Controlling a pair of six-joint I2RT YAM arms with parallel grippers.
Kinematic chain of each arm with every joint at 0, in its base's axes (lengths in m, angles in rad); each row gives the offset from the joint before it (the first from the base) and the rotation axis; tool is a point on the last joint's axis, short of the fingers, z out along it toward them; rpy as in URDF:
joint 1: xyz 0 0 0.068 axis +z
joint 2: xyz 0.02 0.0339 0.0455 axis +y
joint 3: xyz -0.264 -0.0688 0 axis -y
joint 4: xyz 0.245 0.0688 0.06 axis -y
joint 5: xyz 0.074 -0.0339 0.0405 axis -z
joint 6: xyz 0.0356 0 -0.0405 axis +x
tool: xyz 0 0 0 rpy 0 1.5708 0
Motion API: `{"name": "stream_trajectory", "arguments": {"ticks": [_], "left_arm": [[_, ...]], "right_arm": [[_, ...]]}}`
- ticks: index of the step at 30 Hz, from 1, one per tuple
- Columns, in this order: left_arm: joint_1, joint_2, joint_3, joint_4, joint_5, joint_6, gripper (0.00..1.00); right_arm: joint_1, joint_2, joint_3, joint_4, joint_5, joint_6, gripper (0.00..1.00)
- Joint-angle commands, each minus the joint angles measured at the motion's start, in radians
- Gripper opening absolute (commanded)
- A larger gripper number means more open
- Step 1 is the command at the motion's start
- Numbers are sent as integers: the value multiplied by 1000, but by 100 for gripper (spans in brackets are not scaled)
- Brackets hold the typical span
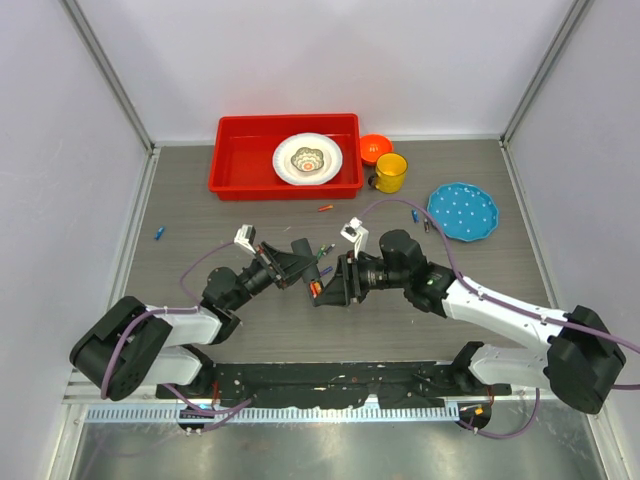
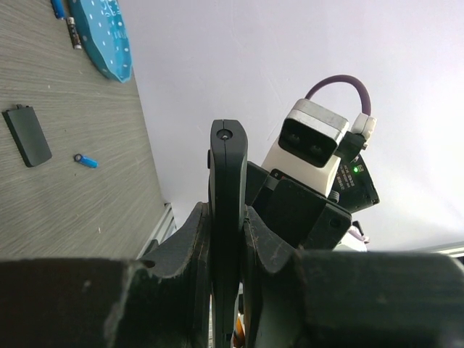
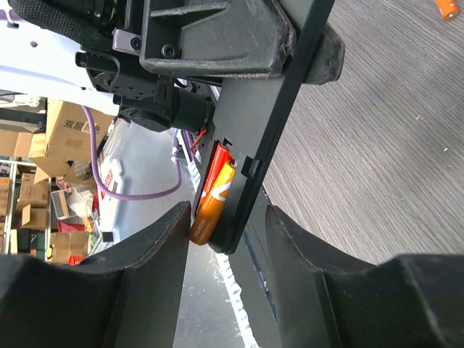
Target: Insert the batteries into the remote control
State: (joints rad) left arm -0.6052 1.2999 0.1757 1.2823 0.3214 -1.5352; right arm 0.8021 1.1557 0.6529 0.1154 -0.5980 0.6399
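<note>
The remote control (image 3: 279, 109) is held clamped edge-on by the left gripper (image 2: 228, 246), and its free end, where an orange battery (image 3: 212, 199) lies part-seated along the remote's long axis, is straddled by the right gripper (image 3: 225, 221), parted and empty.

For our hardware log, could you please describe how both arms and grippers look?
The left arm and right arm have black joints, white links and purple cables. The left gripper and right gripper are black with chunky matte fingers, a white camera block on each wrist.
</note>
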Motion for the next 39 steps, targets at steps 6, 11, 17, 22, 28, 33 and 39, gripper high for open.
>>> {"name": "stream_trajectory", "arguments": {"ticks": [6,11,17,22,28,33,39], "left_arm": [[-24,-36,4,264,24,3,0],[-27,-36,2,264,19,4,0],[-33,-36,4,264,16,7,0],[-37,-31,4,264,13,10,0],[-44,-27,8,264,8,17,0],[-45,-25,7,264,7,18,0],[-47,-28,7,264,5,20,0]], "right_arm": [[-18,15,5,89,24,33,48],[-24,18,-4,102,21,49,43],[-27,25,-12,125,14,67,38],[-27,36,-12,132,12,76,33],[-27,48,-4,144,12,89,30],[-27,55,-7,144,12,93,19],[-27,55,-9,139,14,93,8]]}}
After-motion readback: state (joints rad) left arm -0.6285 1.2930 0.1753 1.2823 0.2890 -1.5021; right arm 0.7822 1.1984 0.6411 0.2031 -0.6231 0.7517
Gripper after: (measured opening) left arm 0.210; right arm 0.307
